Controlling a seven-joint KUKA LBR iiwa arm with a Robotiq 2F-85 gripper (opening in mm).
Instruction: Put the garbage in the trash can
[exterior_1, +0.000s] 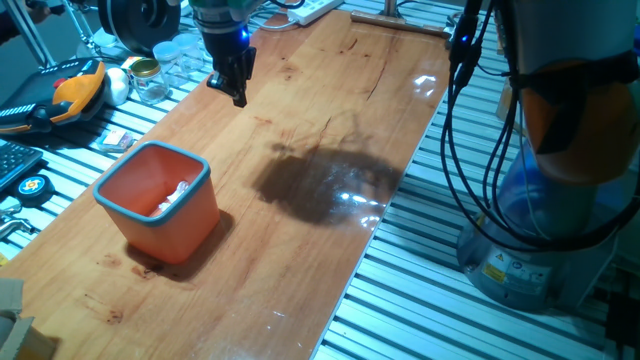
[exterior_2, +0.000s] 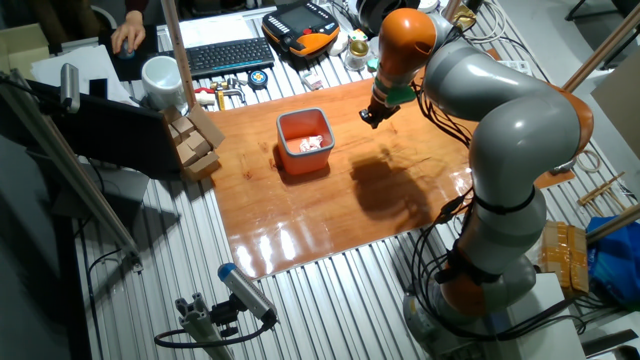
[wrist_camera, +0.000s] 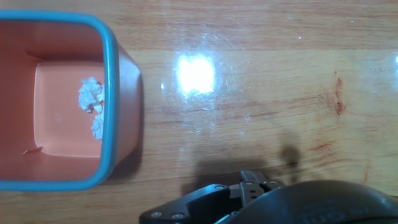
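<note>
Fingers, dark, pressed together and holding nothing, hang above the wooden tabletop, well apart from the orange trash can; the other fixed view shows white garbage lying inside the can; hand view: crumpled scraps rest on its floor, beside the right wall.

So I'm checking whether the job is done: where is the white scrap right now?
The white scrap lies on the floor of the orange bin, at the hand view's left; the gripper is off to the bin's side.
</note>
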